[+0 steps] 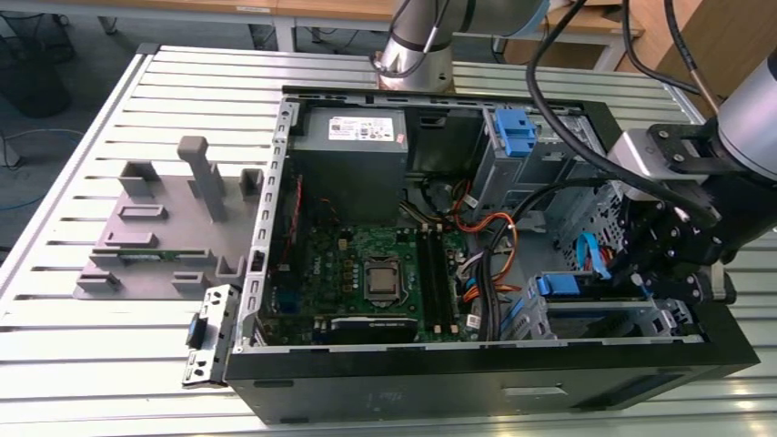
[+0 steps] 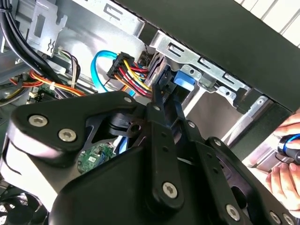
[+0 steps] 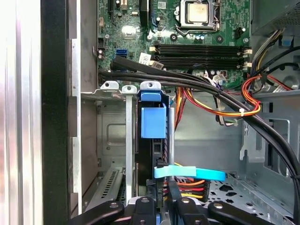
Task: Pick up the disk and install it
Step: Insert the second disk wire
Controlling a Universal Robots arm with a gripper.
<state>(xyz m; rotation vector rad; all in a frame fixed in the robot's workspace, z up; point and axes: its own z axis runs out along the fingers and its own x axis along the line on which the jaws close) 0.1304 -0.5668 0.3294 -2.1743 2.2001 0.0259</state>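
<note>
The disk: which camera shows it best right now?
The first wrist view: the disk stands on edge in its bay, blue rail facing the camera. In the exterior view the gripper hides its right end; the second wrist view shows its blue tab.

Matt black plastic-looking gripper [image 2: 161, 101]; bare silver sheet-metal computer case [image 3: 89, 70] with a smooth blue plastic latch [image 3: 153, 122]; glossy green circuit board [image 3: 197, 28]; ribbed pale metal table [image 1: 97, 355].

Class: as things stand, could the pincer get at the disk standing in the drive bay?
Probably yes. The pincer sits right at the disk's edge in the drive bay, and the cables run off to one side.
</note>
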